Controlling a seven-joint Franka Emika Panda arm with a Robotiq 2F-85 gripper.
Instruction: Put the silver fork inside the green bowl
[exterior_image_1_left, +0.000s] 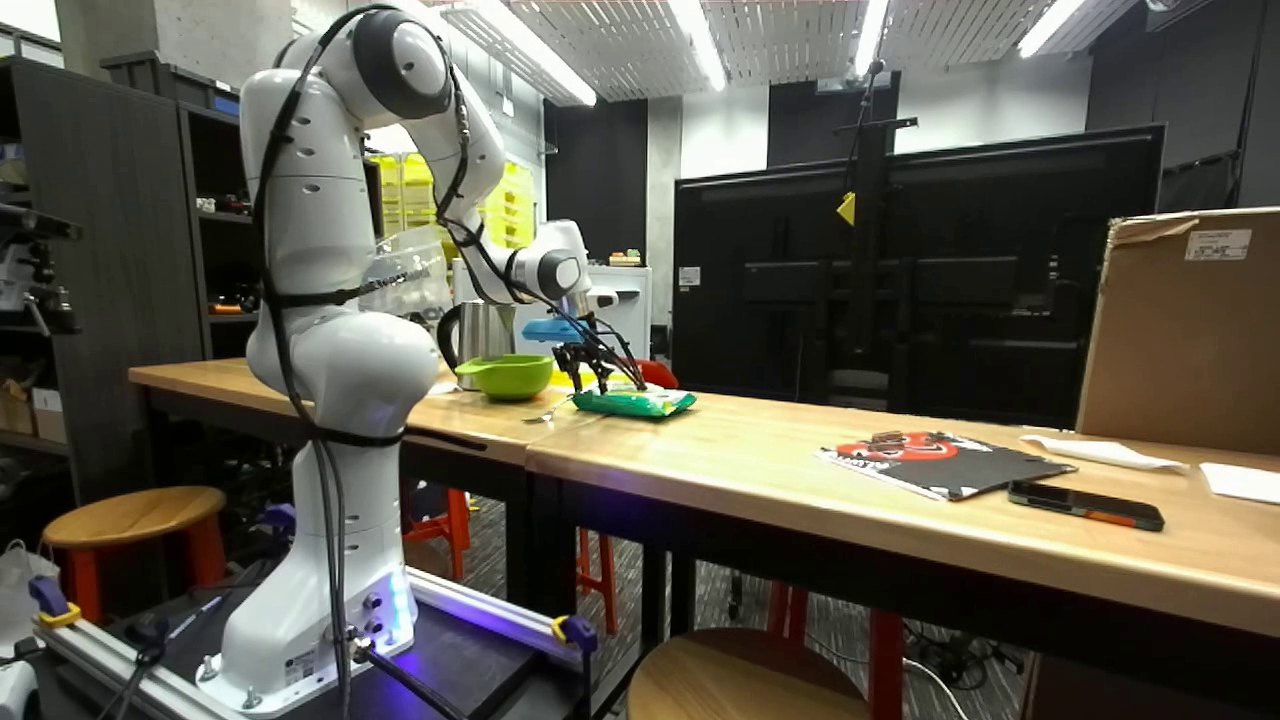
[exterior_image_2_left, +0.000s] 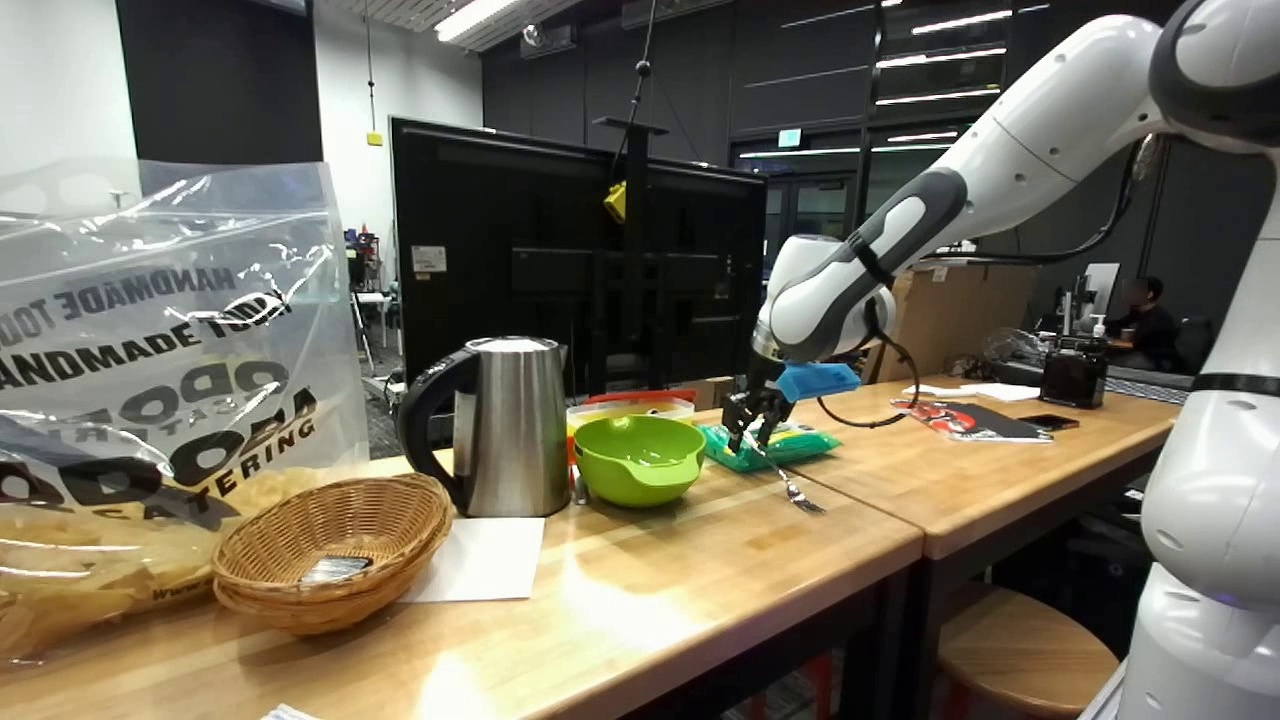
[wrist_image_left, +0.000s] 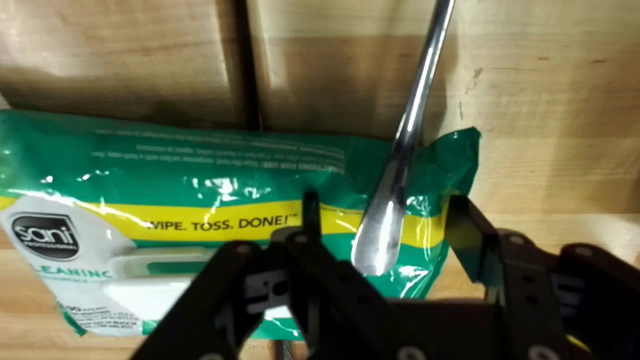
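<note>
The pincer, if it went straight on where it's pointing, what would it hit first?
Probably the green wipes packet below the pincer, which straddles the silver fork's handle; depth is hard to judge.

I read this as a robotics lab: my Franka arm is bolted down beside a long wooden desk, with dark shelving units, yellow bins, stools and strip lights overhead.

Kettle stands near wicker basket; phone lies flat.
</note>
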